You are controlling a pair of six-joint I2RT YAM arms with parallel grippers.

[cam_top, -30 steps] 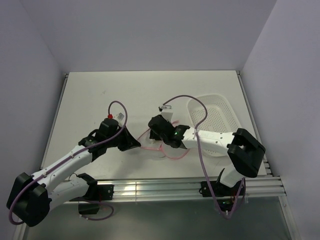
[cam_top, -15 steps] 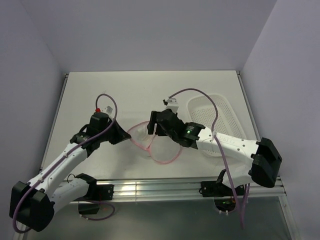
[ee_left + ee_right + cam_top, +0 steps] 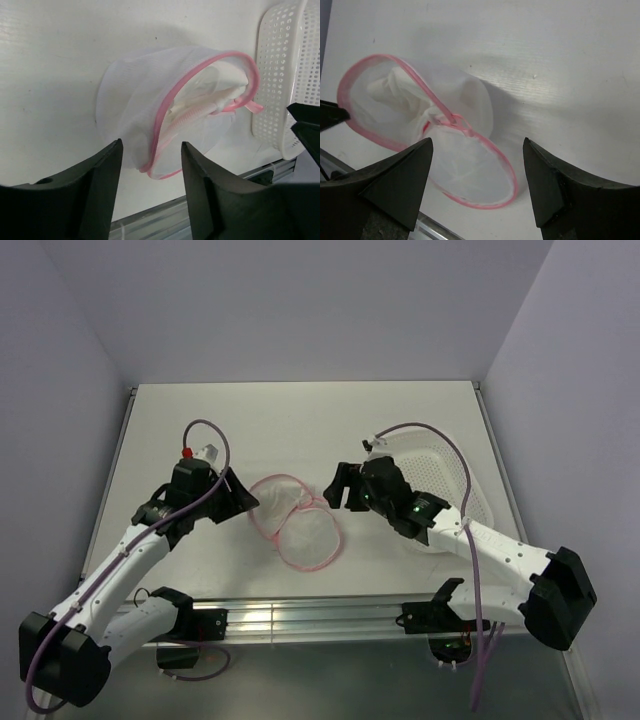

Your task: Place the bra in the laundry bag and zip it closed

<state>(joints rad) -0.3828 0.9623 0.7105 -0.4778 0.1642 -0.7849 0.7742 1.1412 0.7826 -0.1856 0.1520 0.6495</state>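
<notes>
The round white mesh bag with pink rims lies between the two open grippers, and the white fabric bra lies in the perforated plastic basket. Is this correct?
Not quite: the white fabric bra lies inside the round white mesh bag with pink rims, not in the perforated plastic basket. The left wrist view shows it; the rest is right.

A white perforated plastic basket [image 3: 452,462] sits on the right side of a white table [image 3: 300,420]. Pale lilac walls [image 3: 300,310] enclose three sides; a metal rail [image 3: 300,618] runs along the near edge.
</notes>
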